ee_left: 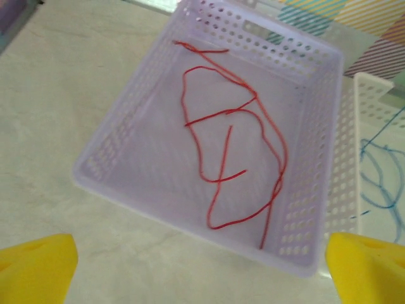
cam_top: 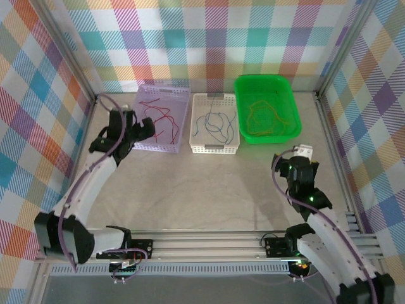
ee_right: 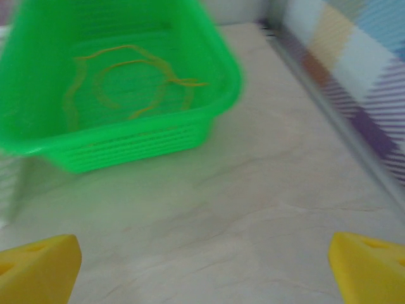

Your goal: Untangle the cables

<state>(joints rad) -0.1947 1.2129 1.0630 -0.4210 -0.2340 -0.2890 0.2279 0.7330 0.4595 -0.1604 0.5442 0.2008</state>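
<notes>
Three cables lie apart, each in its own basket. A red cable (cam_top: 166,118) (ee_left: 218,114) lies looped in the lilac basket (cam_top: 158,149) (ee_left: 190,221). A blue cable (cam_top: 214,120) (ee_left: 380,152) rests in the white basket (cam_top: 215,149). An orange cable (cam_top: 266,103) (ee_right: 126,62) curls in the green basket (cam_top: 269,138) (ee_right: 139,142). My left gripper (cam_top: 136,130) (ee_left: 202,266) hovers at the lilac basket's near left corner, open and holding nothing. My right gripper (cam_top: 302,155) (ee_right: 205,266) is open over bare table, short of the green basket.
The three baskets stand side by side along the back of the table (cam_top: 209,190). Checked walls with metal rails (cam_top: 329,126) close off the left, back and right sides. Open tabletop lies between the baskets and the arm bases.
</notes>
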